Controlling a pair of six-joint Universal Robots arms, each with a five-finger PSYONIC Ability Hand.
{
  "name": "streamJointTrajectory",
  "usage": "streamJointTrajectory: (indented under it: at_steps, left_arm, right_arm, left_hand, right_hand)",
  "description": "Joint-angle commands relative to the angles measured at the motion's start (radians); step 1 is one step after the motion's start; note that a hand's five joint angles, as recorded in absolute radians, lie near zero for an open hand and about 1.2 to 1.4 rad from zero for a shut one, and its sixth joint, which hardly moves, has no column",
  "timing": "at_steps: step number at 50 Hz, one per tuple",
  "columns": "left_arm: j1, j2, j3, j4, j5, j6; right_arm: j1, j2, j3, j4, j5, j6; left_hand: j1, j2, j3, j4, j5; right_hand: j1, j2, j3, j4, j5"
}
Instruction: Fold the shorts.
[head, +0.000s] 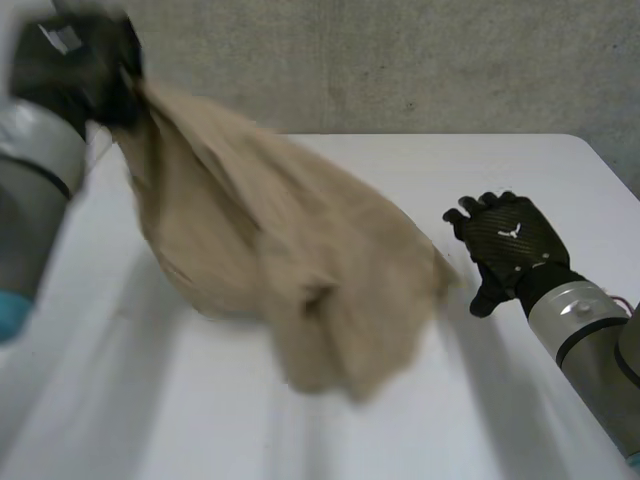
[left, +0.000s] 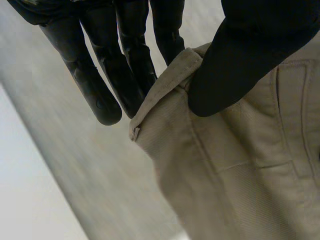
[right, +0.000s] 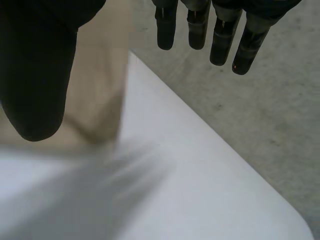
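The tan shorts (head: 290, 260) hang in the air over the white table (head: 500, 170), lifted by one end at the far left. My left hand (head: 80, 65) is shut on that end. In the left wrist view its thumb (left: 235, 65) presses on the waistband edge of the shorts (left: 240, 170), with the fingers (left: 115, 65) behind the cloth. The lower part of the shorts droops toward the table's middle. My right hand (head: 510, 245) hovers open at the table's right side, just beside the hanging cloth. Its fingers (right: 200, 25) are straight and hold nothing, with the shorts (right: 100, 85) beside its thumb.
A grey concrete wall (head: 400, 60) stands behind the table. A rounded table corner (right: 295, 220) and grey floor (right: 260, 115) lie beyond my right hand's fingertips. Bare tabletop (head: 200, 420) lies in front of the shorts.
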Motion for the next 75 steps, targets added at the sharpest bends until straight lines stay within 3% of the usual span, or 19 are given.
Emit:
streamJointTrajectory:
  at_steps: [1,2,4,6,10,16,18,20,24,28,32,38,45,46,49,50,54,62,75]
  left_arm:
    - [-0.075,0.014,0.142,0.012,0.005,0.061]
    - [-0.144,-0.011,0.159,0.048,0.005,0.062]
    - [-0.17,-0.025,0.159,0.066,0.005,0.064]
    - [-0.303,-0.11,0.159,0.127,0.016,0.073]
    - [-0.437,-0.274,0.152,0.145,0.034,0.105]
    - [-0.545,-0.531,0.092,0.109,0.027,0.176]
    - [-0.558,-0.56,0.083,0.103,0.028,0.182]
    - [-0.603,-0.643,0.043,0.078,0.03,0.188]
    - [-0.66,-0.626,0.012,0.07,0.03,0.19]
    - [-0.681,-0.49,0.012,0.081,0.03,0.188]
    - [-0.638,-0.355,0.014,0.095,0.028,0.182]
    - [-0.473,-0.235,-0.019,0.089,0.017,0.177]
    - [-0.264,-0.169,-0.14,0.053,0.017,0.171]
    - [-0.264,-0.169,-0.14,0.053,0.017,0.171]
    - [-0.128,-0.135,-0.241,0.009,0.017,0.101]
    - [-0.127,-0.135,-0.241,0.009,0.017,0.101]
    - [0.006,-0.097,-0.353,-0.06,0.031,-0.013]
    - [0.116,-0.097,-0.434,-0.071,0.039,-0.03]
    - [0.185,-0.138,-0.488,-0.068,0.086,-0.023]
  right_arm:
    - [-0.026,-0.029,-0.005,0.002,0.029,0.001]
    - [-0.034,-0.037,-0.005,0.002,0.029,0.001]
    - [-0.045,-0.046,-0.005,0.002,0.029,0.001]
    - [-0.059,-0.055,-0.004,0.0,0.029,0.001]
    - [-0.099,-0.069,-0.007,0.0,0.029,0.001]
    - [-0.155,-0.08,-0.019,0.003,0.025,0.001]
    - [-0.169,-0.081,-0.025,0.005,0.022,0.001]
    - [-0.172,-0.081,-0.027,0.005,0.021,-0.001]
    - [-0.174,-0.08,-0.027,0.005,0.018,-0.001]
    - [-0.169,-0.08,-0.025,0.008,0.019,0.001]
    - [-0.158,-0.075,-0.018,0.011,0.019,0.002]
    - [-0.142,-0.075,-0.018,0.022,0.016,-0.001]
    - [-0.031,-0.071,-0.079,0.114,-0.03,0.002]
    - [-0.031,-0.071,-0.079,0.114,-0.03,0.002]
    - [0.009,-0.039,-0.135,0.18,-0.111,0.001]
    - [0.032,0.021,-0.181,0.206,-0.137,0.002]
    - [0.072,0.128,-0.267,0.264,-0.146,0.002]
    - [0.125,0.302,-0.435,0.327,-0.148,0.002]
    - [0.159,0.587,-0.692,0.33,-0.125,0.001]
  left_hand:
    - [0.298,0.211,0.215,0.206,0.257]
    - [0.298,0.211,0.215,0.206,0.257]
    - [0.298,0.211,0.215,0.206,0.257]
    - [0.298,0.211,0.215,0.206,0.257]
    - [0.298,0.211,0.215,0.206,0.257]
    - [0.298,0.211,0.215,0.206,0.257]
    - [0.187,0.1,0.104,0.095,0.146]
    - [-0.526,-0.613,-0.609,-0.618,-0.567]
    - [-0.647,-0.734,-0.73,-0.739,-0.688]
    - [-0.758,-0.845,-0.841,-0.85,-0.799]
    - [-0.829,-0.916,-0.912,-0.921,-0.87]
    - [-0.832,-0.919,-0.915,-0.924,-0.873]
    - [-0.811,-0.899,-0.895,-0.903,-0.852]
    - [-0.811,-0.899,-0.895,-0.903,-0.852]
    - [-0.808,-0.896,-0.892,-0.9,-0.849]
    - [-0.808,-0.896,-0.892,-0.9,-0.849]
    - [-0.759,-0.846,-0.842,-0.851,-0.8]
    - [-0.729,-0.816,-0.812,-0.821,-0.77]
    - [-0.723,-0.811,-0.806,-0.815,-0.764]
  right_hand:
    - [-0.02,-0.043,-0.037,-0.056,-0.068]
    - [-0.02,-0.043,-0.037,-0.056,-0.068]
    - [-0.02,-0.043,-0.037,-0.056,-0.068]
    - [-0.02,-0.043,-0.037,-0.056,-0.068]
    - [-0.02,-0.043,-0.037,-0.056,-0.068]
    - [-0.02,-0.043,-0.037,-0.056,-0.068]
    - [-0.02,-0.043,-0.037,-0.056,-0.068]
    - [-0.02,-0.043,-0.037,-0.056,-0.068]
    - [-0.02,-0.043,-0.037,-0.056,-0.068]
    - [-0.02,-0.043,-0.037,-0.056,-0.068]
    - [-0.02,-0.043,-0.037,-0.056,-0.068]
    - [-0.02,-0.043,-0.037,-0.056,-0.068]
    - [-0.02,-0.043,-0.037,-0.056,-0.068]
    - [-0.02,-0.043,-0.037,-0.056,-0.068]
    - [-0.02,-0.043,-0.037,-0.056,-0.068]
    - [-0.007,-0.031,-0.025,-0.044,-0.055]
    - [0.07,0.046,0.052,0.033,0.022]
    - [0.234,0.211,0.217,0.198,0.186]
    - [0.402,0.378,0.384,0.365,0.354]
